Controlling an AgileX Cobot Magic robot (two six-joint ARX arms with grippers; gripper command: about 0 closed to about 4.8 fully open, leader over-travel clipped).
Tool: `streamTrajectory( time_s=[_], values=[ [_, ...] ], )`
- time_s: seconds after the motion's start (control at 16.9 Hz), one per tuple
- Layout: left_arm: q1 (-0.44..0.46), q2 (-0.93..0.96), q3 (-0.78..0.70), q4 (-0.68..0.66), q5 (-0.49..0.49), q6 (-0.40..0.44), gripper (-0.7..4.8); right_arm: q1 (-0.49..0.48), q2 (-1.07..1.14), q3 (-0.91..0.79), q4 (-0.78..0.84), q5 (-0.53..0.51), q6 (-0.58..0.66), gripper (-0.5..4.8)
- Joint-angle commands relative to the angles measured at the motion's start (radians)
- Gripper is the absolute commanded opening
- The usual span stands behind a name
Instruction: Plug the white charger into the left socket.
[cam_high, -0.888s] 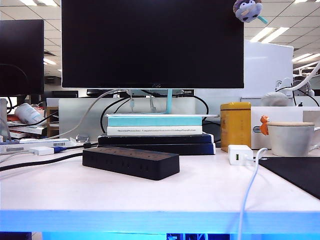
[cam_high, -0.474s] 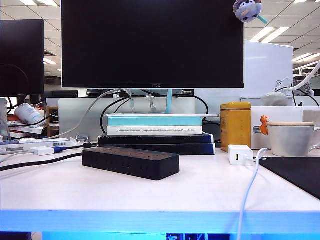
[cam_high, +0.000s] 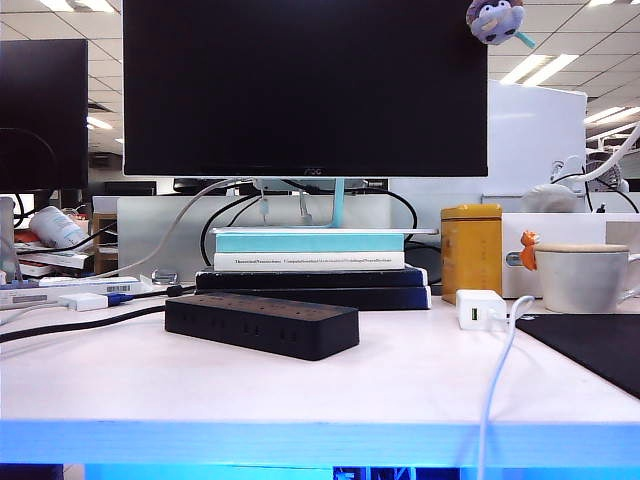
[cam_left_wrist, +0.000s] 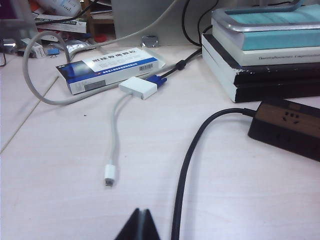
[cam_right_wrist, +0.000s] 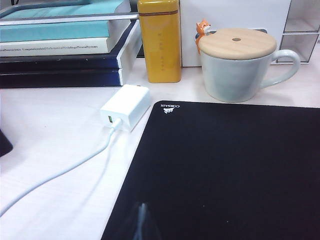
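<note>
The white charger (cam_high: 480, 309) lies on the table right of the black power strip (cam_high: 262, 324), its thin white cable (cam_high: 495, 385) running off the front edge. In the right wrist view the charger (cam_right_wrist: 126, 106) sits beside a black mouse mat, well ahead of my right gripper (cam_right_wrist: 143, 206), which is shut and empty over the mat. The strip's cord end with the left socket (cam_left_wrist: 291, 118) shows in the left wrist view. My left gripper (cam_left_wrist: 141, 212) is shut and empty, low over the bare table beside the strip's black cord (cam_left_wrist: 187, 165). Neither arm appears in the exterior view.
A stack of books (cam_high: 312, 265) stands behind the strip, under a monitor (cam_high: 304, 88). A yellow tin (cam_right_wrist: 159, 40) and a lidded mug (cam_right_wrist: 238, 64) stand behind the charger. The mouse mat (cam_right_wrist: 225, 170) lies to the right. A flat white adapter with a blue connector (cam_left_wrist: 141, 87) and a blue-white box (cam_left_wrist: 111, 69) lie left.
</note>
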Motion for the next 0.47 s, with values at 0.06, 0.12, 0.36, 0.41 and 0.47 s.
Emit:
streamTrajectory(
  time_s=[0.06,0.12,0.36,0.41,0.47],
  values=[
    [-0.002,-0.002,0.000,-0.003,0.003,-0.069,-0.05,0.000,0.001,-0.003,0.026,0.002,0.014,-0.01],
    [-0.002,-0.002,0.002,-0.002,0.004,-0.086,-0.05,0.000,0.001,0.008,0.032,0.002,0.029,-0.01],
    [-0.006,-0.002,0.039,0.047,0.006,-0.110,-0.05,0.001,0.001,0.120,0.049,0.036,0.048,-0.01],
    [-0.006,-0.002,0.060,0.063,0.005,-0.111,-0.05,0.001,0.003,0.156,0.056,0.058,0.048,-0.02],
    [-0.006,-0.001,0.085,0.066,0.002,-0.110,-0.05,0.001,0.010,0.187,0.061,0.076,0.048,-0.02]
  ],
)
